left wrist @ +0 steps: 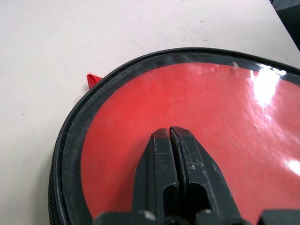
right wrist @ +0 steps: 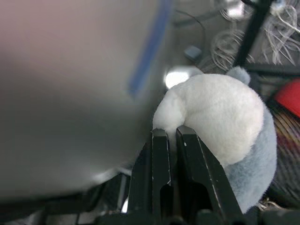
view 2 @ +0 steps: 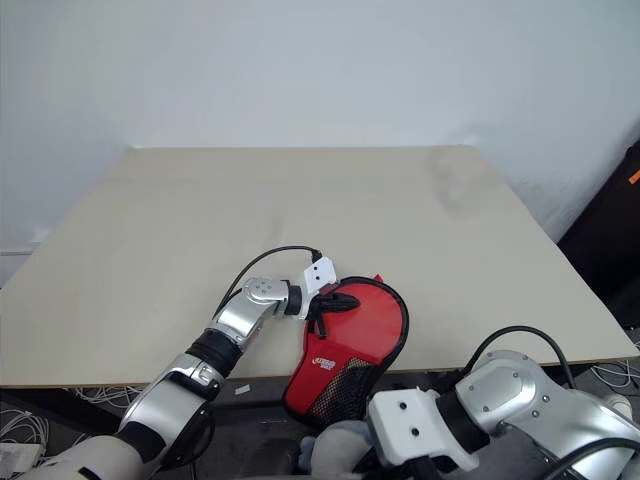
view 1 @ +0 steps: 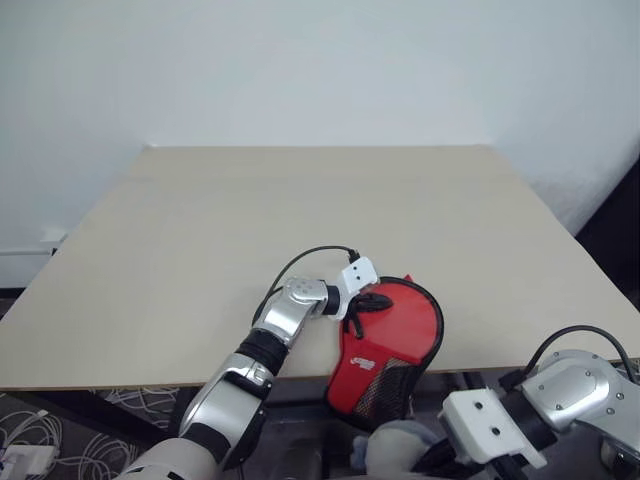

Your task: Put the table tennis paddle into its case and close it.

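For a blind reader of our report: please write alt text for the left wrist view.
The left claw, shut, rests over the shiny red face of the case, which lies flat on a pale table. The case has a black zipped edge and a small red tab at its rim.

Case (view 1: 392, 335) red, black rim, black mesh; table (view 1: 300, 230) beige.

Case (view 1: 392, 340) on table (view 1: 200, 240), at near edge, right of centre; narrow end overhangs edge toward robot. Left gripper (left wrist: 169, 132) on case's left part, tips over its face. Plush toy (right wrist: 220, 122) below table edge, near side, just beside right gripper (right wrist: 171, 133).
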### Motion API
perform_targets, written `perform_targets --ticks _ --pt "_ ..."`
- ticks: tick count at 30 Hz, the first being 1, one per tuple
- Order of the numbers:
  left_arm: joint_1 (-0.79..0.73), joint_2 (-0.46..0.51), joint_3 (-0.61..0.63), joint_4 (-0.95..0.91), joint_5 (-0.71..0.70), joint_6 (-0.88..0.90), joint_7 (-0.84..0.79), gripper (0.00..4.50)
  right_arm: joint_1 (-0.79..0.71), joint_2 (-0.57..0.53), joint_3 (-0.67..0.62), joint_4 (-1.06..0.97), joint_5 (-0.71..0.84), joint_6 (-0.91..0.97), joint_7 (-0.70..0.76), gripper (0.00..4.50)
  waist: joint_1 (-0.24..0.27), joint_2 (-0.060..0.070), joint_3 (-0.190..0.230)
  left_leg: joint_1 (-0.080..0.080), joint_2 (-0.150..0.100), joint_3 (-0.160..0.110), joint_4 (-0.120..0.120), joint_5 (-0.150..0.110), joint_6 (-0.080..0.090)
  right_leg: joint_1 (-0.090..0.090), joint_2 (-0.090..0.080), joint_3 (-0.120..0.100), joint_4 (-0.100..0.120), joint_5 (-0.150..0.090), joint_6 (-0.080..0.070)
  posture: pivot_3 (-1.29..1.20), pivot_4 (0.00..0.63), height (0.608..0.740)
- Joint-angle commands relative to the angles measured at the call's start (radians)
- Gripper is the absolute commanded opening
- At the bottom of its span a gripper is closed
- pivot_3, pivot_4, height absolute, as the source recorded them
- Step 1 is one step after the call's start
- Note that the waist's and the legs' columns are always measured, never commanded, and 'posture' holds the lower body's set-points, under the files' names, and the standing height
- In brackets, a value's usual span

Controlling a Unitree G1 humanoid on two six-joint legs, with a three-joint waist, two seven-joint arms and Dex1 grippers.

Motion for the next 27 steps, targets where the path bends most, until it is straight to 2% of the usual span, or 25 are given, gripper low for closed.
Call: perform_targets --ticks 1,10,13,15,20,23,26,27 --pt "0.002 -0.004 -0.024 0.072 0.043 0.015 0.0 0.0 -0.028 -0.005 0.046 -0.078 0.114 -0.036 -0.023 0.02 0.0 0.0 0.0 0.0 0.0 0.0 0.0 0.0 0.0 0.0 0.0 0.0 0.0 0.0 0.0 0.0 0.0 0.74" --pt "-0.025 -0.014 -0.016 0.121 0.048 -0.004 0.003 0.0 -0.149 -0.013 0.146 -0.078 0.26 -0.047 -0.164 0.02 0.0 0.0 0.0 0.0 0.002 0.0 -0.001 -0.001 -0.001 -0.002 0.0 -0.003 0.0 0.0 0.0 0.0 0.0 0.74" --pt "-0.028 -0.017 -0.014 0.13 0.049 -0.009 0.007 0.0 -0.159 -0.027 0.14 -0.078 0.281 -0.046 -0.201 0.02 0.0 0.0 0.0 -0.001 0.002 0.0 0.0 -0.001 -0.001 -0.002 0.0 -0.003 0.0 0.0 0.0 0.0 0.0 0.74" --pt "-0.022 -0.014 -0.01 0.131 0.049 -0.016 0.012 0.0 -0.156 -0.032 0.092 -0.078 0.304 -0.018 -0.223 0.02 0.0 0.0 0.0 -0.001 0.003 0.0 0.0 -0.002 -0.001 -0.002 -0.001 -0.003 0.0 0.0 0.0 0.0 0.0 0.74" --pt "0.005 0.003 0.003 0.105 0.046 -0.024 0.021 0.0 -0.2 -0.003 -0.003 -0.032 0.365 0.059 -0.233 1.44 -0.001 -0.001 0.0 0.0 0.004 0.001 0.0 -0.002 -0.001 -0.002 0.0 -0.004 0.0 0.0 0.0 0.0 0.0 0.74" --pt "0.035 0.021 0.014 0.046 0.04 -0.012 0.028 0.0 -0.252 0.011 -0.049 0.039 0.404 0.082 -0.209 2.59 -0.009 -0.001 0.0 0.0 0.005 0.002 0.0 -0.002 -0.001 -0.002 -0.001 -0.004 0.0 0.0 0.0 0.0 0.0 0.74" --pt "0.069 0.052 0.026 -0.019 0.036 -0.006 0.038 0.62 -0.306 0.046 -0.057 0.101 0.416 0.106 -0.202 3.67 -0.016 -0.001 0.0 0.001 0.007 0.003 -0.001 -0.002 -0.002 -0.002 -0.001 -0.005 0.0 0.0 -0.001 0.0 0.0 0.74" --pt "0.08 0.063 0.031 -0.045 0.035 -0.002 0.046 0.97 -0.322 0.057 -0.06 0.126 0.411 0.109 -0.195 4.07 -0.017 -0.002 0.0 0.002 0.007 0.003 -0.001 -0.002 -0.002 -0.002 0.0 -0.005 0.0 0.0 -0.001 0.0 0.0 0.74"
